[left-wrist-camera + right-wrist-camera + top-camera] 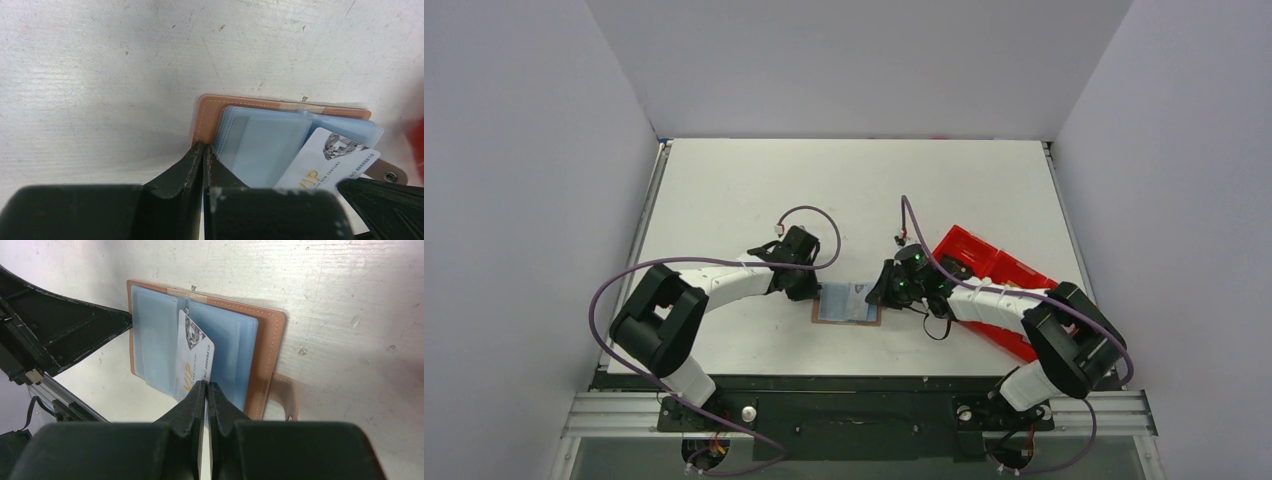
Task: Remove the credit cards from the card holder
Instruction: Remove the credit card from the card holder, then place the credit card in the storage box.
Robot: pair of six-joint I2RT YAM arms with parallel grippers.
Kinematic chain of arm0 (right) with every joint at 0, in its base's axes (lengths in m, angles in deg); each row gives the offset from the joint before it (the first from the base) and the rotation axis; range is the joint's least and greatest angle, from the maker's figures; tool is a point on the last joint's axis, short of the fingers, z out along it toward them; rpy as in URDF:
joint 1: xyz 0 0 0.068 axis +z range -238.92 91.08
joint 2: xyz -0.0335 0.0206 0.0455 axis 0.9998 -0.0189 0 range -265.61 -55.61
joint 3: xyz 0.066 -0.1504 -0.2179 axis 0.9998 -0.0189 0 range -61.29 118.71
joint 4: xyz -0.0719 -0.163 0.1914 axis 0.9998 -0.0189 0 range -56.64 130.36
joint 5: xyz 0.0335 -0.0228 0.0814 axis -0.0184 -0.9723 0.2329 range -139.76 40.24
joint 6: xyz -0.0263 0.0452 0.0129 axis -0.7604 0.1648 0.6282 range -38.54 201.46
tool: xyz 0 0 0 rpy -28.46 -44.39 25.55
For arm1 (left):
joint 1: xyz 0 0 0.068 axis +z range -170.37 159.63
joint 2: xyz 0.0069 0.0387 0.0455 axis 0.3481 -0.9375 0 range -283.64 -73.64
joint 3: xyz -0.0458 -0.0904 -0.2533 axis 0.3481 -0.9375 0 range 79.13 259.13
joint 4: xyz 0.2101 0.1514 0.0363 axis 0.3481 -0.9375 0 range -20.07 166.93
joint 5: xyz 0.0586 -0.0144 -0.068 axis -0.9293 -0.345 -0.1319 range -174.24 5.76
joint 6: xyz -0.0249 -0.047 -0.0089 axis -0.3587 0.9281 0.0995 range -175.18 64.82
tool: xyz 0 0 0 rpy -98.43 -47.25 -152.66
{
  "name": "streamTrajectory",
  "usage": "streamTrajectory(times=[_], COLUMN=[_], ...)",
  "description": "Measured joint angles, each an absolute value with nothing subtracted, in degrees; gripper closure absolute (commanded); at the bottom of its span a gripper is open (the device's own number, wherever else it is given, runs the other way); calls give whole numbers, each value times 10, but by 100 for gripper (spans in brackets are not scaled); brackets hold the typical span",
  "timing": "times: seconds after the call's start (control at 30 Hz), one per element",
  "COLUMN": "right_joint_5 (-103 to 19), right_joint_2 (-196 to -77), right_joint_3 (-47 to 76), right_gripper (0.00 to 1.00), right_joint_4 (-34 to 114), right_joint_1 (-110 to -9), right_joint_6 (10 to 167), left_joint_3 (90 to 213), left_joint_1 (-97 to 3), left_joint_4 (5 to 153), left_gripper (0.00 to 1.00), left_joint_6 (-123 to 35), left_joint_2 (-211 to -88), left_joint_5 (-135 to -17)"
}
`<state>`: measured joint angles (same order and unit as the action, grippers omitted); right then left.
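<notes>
The card holder (847, 302) lies open on the white table between my two grippers, brown leather (207, 112) around light blue sleeves (155, 335). A white credit card (195, 355) with gold "VIP" lettering sticks partly out of a middle sleeve and also shows in the left wrist view (330, 155). My right gripper (206, 384) is shut with its tips on the card's near corner. My left gripper (205, 146) is shut, its tips resting on the holder's left edge where leather meets the sleeves. The strap tab (285, 395) lies flat at the holder's right side.
A long red plastic tray (994, 270) sits on the table right of the holder, under my right arm. Grey walls close in the table on three sides. The left gripper's body (75, 335) reaches into the right wrist view.
</notes>
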<state>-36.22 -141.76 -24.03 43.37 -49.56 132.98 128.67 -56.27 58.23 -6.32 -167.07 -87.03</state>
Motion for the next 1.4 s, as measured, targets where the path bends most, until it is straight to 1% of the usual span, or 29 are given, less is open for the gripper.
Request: streamTrajectory(times=[0.13,0.27,0.33,0.4,0.5,0.6,0.73,0.87,1.03,1.2,1.4], right_joint_5=[-369,-374,-375,-378,-381,-384,-384,-363,-300,-213,-131], right_joint_2=[-1399,-1384,-1378,-1371,-1357,-1347,-1333,-1312,-1278,-1267,-1267], right_joint_3=[-234,-228,-227,-226,-220,-214,-208,-202,-197,-197,-199], right_gripper=[100,100,100,100,100,100,100,100,100,100,100], right_joint_4=[409,385,376,364,348,337,328,323,334,385,467], right_joint_1=[-496,-496,-496,-496,-496,-496,-497,-509,-550,-584,-593], right_joint_6=[1319,1312,1311,1309,1306,1304,1302,1302,1304,1330,1381], left_joint_3=[1287,1287,1288,1290,1299,1317,1342,1345,1344,1309,1279], left_joint_1=[-563,-563,-563,-563,-563,-563,-560,-535,-490,-462,-460], left_joint_4=[580,578,573,555,517,493,486,499,539,630,739], left_gripper=[99,93,89,83,77,69,64,61,60,59,58], left_joint_6=[-63,-64,-65,-69,-79,-87,-100,-112,-124,-109,-68], left_joint_2=[-1670,-1667,-1665,-1660,-1651,-1642,-1615,-1576,-1547,-1522,-1518], left_joint_5=[-870,-871,-871,-872,-874,-874,-862,-807,-714,-601,-498])
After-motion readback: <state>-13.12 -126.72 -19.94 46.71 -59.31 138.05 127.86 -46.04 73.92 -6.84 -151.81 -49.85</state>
